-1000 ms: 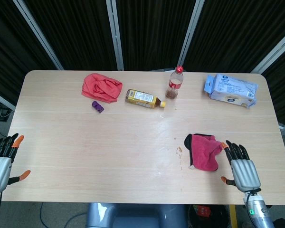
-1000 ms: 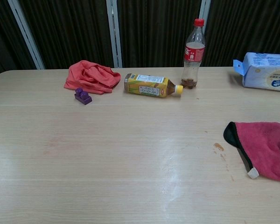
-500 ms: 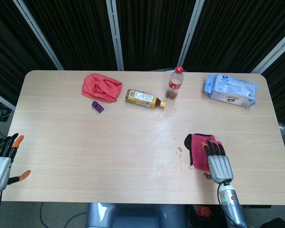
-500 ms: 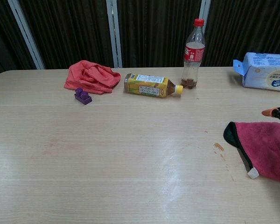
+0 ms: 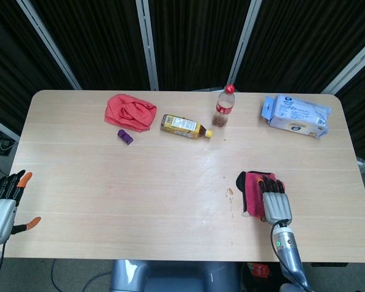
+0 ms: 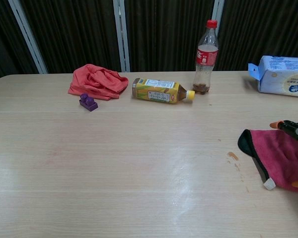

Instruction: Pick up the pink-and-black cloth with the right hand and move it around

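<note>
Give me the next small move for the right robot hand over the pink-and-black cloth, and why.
Probably curl the fingers down to gather the fabric. The right robot hand sits flat over the pink-and-black cloth, which lies on the table, fingers extended and not visibly gripping. Closing comes before any lift.

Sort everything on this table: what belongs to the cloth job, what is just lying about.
Job: pink-and-black cloth, right hand above it.

Lying about: red cloth, purple block, yellow bottle, cola bottle, blue pack; left hand idle off the table's edge.
</note>
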You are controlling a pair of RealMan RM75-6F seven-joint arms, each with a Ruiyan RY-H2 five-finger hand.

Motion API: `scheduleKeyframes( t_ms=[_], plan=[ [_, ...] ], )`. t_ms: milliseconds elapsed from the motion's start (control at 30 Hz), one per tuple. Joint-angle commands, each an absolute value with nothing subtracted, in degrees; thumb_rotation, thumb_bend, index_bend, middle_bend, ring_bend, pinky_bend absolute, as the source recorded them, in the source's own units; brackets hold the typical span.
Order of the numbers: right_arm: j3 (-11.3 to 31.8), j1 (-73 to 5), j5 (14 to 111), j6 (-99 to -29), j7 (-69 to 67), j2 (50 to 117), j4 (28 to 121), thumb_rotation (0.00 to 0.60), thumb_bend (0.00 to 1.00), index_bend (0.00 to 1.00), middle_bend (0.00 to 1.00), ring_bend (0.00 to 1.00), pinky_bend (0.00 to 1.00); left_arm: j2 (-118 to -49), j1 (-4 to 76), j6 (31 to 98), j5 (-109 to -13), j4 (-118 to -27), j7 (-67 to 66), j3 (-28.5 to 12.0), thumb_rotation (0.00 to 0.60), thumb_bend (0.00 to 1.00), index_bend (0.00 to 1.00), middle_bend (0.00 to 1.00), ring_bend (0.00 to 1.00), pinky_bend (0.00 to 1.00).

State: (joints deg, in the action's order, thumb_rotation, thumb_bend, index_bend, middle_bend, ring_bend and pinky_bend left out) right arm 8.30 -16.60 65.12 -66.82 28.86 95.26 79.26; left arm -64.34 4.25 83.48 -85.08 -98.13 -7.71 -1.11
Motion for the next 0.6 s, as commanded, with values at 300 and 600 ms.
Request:
scheduleKeyframes(
  t_ms=[300,600],
  plan=[
    [10.0,-19.2,63.0,-64.8,27.2,100.0,71.4,0.6,0.0,0.0,0.0,0.0,0.0,-64.4,4.1,84.3,-85.2,-98.1,-6.0,-1.5,0.6,0.0,0.0,0.0,0.0,0.0],
    [12.1,-21.6,62.0,-64.0,26.8,102.1,66.4,0.6,0.27,0.15,0.02,0.0,0.08,-64.4,4.1,84.1,-84.8,-98.4,-6.0,-1.4,0.6,0.0,0.0,0.0,0.0,0.0]
  ],
)
